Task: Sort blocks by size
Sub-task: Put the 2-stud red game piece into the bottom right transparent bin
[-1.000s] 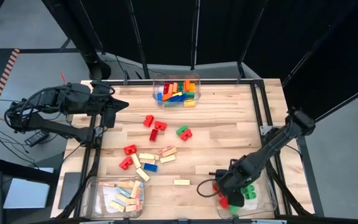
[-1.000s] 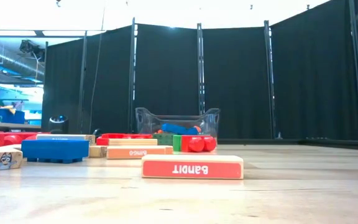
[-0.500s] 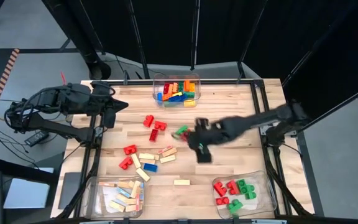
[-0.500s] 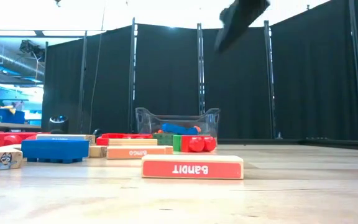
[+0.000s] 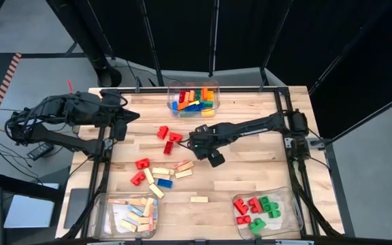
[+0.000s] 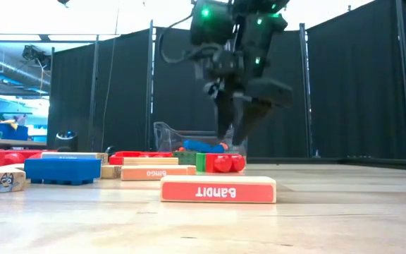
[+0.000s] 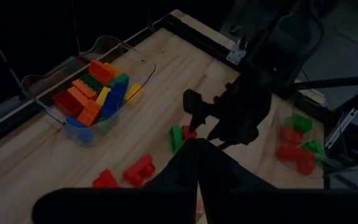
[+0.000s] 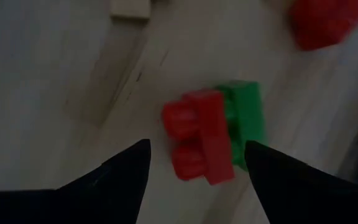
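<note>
A red brick (image 8: 197, 146) and a green brick (image 8: 246, 118) lie side by side on the wooden table, mid-table; the low view shows the same pair (image 6: 217, 163). My right gripper (image 8: 196, 145) hangs open just above them, pointing steeply down, its fingers clear of both (image 6: 242, 130). In the high view the right gripper (image 5: 201, 144) covers the pair. More blocks lie loose left of it: red bricks (image 5: 169, 135), wooden bars (image 5: 172, 170) and a blue brick (image 5: 163, 182). My left gripper (image 5: 131, 117) waits shut at the far left, raised off the table.
A clear bin of mixed coloured bricks (image 5: 192, 99) stands at the far edge. A bin of wooden bars (image 5: 131, 214) is near left and a bin of red and green bricks (image 5: 260, 211) near right. A lone wooden bar (image 5: 199, 199) lies near the front.
My right gripper has swung from above the near-right bin toward the far left, to the middle of the table. It has rolled at the wrist and come down over the red and green pair. A green brick has dropped into the near-right bin; no other block has moved.
</note>
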Motion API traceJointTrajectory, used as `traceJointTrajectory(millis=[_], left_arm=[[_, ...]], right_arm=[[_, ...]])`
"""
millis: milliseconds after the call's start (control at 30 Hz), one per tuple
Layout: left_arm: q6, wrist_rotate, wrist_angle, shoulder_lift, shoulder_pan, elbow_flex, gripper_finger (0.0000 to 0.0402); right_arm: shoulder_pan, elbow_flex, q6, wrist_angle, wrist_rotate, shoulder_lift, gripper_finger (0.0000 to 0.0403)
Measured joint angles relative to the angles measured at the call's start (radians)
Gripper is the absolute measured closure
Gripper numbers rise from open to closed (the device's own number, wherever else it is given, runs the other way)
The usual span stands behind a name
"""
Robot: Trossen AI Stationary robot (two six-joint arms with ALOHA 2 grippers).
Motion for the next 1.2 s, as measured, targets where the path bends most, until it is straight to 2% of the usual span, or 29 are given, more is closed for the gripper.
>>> traceJointTrajectory(millis=[133,333,633,900,1033,1167,1200], left_arm=[[0.0,0.0,-0.01,0.0,0.0,0.0,0.0388],[0.0,-0.01,-0.021,0.0,0.0,0.0,0.0388],[0.02,-0.014,-0.027,0.0,0.0,0.0,0.0388],[0.026,-0.022,-0.027,0.0,0.0,0.0,0.0388],[0.023,-0.023,-0.027,0.0,0.0,0.0,0.0388],[0.022,-0.023,-0.026,0.0,0.0,0.0,0.0388],[0.022,-0.023,-0.026,0.0,0.0,0.0,0.0388]], right_arm=[[-0.019,0.0,-0.047,0.002,-0.042,0.047,0.0135],[-0.033,0.004,-0.1,0.034,-0.025,0.081,0.0142],[-0.038,0.002,-0.107,-0.007,-0.047,0.065,0.0152],[-0.05,-0.001,-0.076,0.031,-0.043,0.109,0.0167],[-0.049,0.001,-0.028,0.027,-0.036,0.131,0.0191],[-0.031,0.005,0.002,0.001,0.018,0.134,0.0254],[-0.026,0.005,0.009,-0.009,0.025,0.134,0.0257]])
